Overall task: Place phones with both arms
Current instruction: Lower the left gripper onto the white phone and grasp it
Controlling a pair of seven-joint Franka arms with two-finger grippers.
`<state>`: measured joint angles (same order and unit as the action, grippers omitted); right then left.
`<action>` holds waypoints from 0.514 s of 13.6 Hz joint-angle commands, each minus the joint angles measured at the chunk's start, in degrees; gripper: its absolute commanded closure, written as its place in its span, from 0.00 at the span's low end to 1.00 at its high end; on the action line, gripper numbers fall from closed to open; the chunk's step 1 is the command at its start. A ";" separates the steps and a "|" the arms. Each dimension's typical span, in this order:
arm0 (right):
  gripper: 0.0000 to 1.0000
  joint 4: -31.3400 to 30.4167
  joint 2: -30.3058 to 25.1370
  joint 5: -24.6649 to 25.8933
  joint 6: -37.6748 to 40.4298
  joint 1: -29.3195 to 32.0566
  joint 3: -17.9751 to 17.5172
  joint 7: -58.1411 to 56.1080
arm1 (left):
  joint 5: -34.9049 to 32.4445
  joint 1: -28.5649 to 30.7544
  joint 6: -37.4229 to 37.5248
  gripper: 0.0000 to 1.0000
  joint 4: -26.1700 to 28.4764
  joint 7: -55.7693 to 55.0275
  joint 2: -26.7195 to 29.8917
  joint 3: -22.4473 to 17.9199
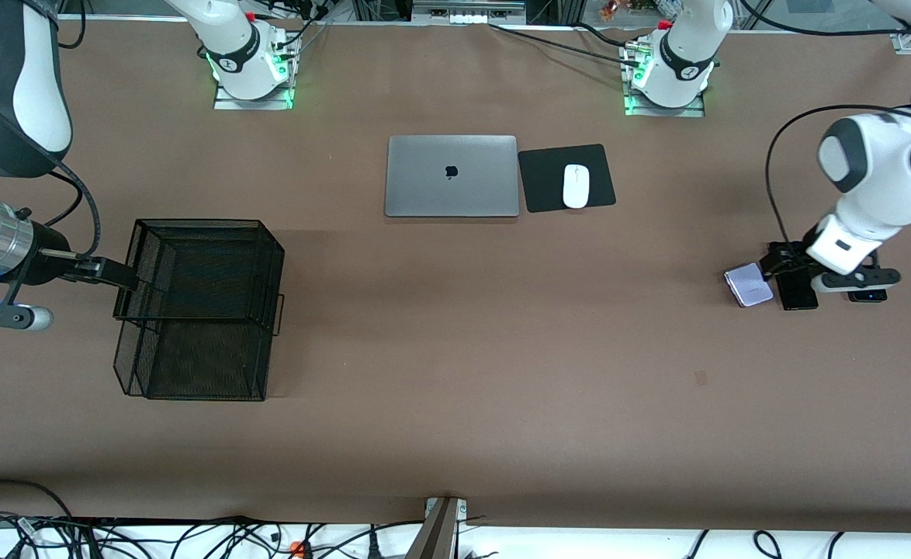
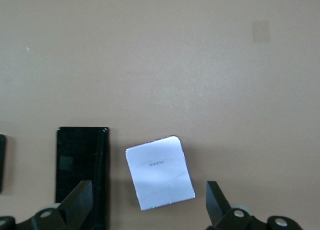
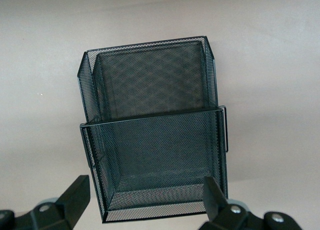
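Three phones lie in a row at the left arm's end of the table: a squarish pale lavender one (image 1: 749, 285) (image 2: 160, 172), a long black slab (image 1: 798, 293) (image 2: 82, 160) and a small black one (image 1: 867, 296), partly under the left wrist. My left gripper (image 1: 784, 266) (image 2: 148, 202) hangs open over them. The lavender phone shows between its fingers, and one fingertip (image 2: 80, 200) is over the slab. My right gripper (image 1: 118, 274) (image 3: 146, 197) is open at the edge of a black mesh basket (image 1: 199, 225) (image 3: 150, 117) and holds nothing.
A closed grey laptop (image 1: 452, 176) lies between the two arm bases. Beside it, a white mouse (image 1: 576, 186) sits on a black pad (image 1: 549, 175). The mesh basket has two open compartments, one nearer the front camera than the other.
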<state>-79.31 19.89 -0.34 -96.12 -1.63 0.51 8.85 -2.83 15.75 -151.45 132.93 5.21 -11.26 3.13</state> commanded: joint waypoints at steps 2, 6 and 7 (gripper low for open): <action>0.00 -1.19 -0.90 -1.50 -0.91 0.49 -0.33 -0.24 | -1.04 1.82 -10.94 0.00 3.83 -2.90 -4.55 0.30; 0.00 -1.19 -0.99 -3.17 -0.91 0.57 -0.24 -0.42 | -1.04 1.30 -17.72 0.00 3.92 -7.93 -9.74 0.39; 0.00 -1.19 -0.99 -3.17 -0.91 0.49 -0.24 -0.42 | -1.04 1.30 -18.69 0.00 3.92 -8.19 -10.36 0.39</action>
<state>-79.34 19.89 -2.40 -96.33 -1.62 0.51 8.85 -2.83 17.16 -168.02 137.04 -0.80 -20.39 3.34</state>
